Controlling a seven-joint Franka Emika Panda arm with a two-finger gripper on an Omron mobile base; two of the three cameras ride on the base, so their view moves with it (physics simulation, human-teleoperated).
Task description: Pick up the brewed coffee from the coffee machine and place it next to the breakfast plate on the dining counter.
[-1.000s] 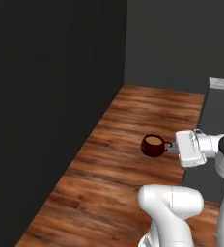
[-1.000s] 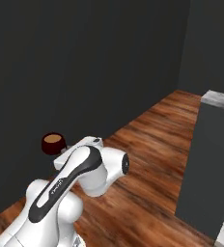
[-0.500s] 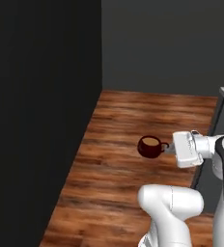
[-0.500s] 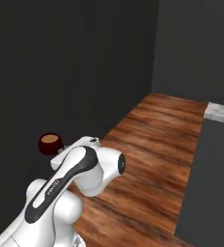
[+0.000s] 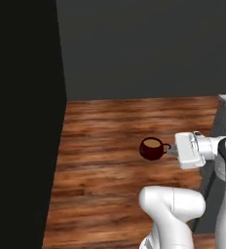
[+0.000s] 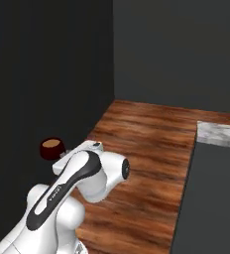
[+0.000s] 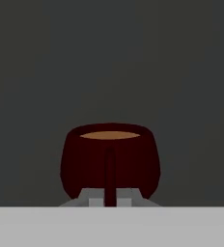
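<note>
Dark red, the mug hangs straight in front of the tool, carried in the air above a wooden floor. Its side handle points back into the tool, whose grey fingertips close narrowly on either side of that handle. The mug sits upright, light brown coffee level near its rim. From the right base camera the mug shows just beyond the arm's white wrist, against a dark wall.
</note>
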